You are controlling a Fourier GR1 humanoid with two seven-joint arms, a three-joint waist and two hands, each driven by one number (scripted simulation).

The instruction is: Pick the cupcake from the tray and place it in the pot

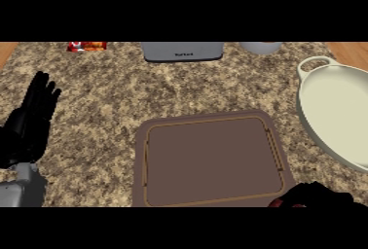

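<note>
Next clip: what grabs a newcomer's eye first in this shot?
The big brown tray at centre, its inside bare. Then the cream pot at the right edge, and the left hand resting open at far left. The right hand sits curled at the tray's lower right corner, something red showing under it.

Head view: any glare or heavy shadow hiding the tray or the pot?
Head view: even light, no glare; the brown square tray shows plainly, only a faint shadow at its rim; the cream oval pot is cut by the right edge; the right hand covers the tray's near corner.
</note>
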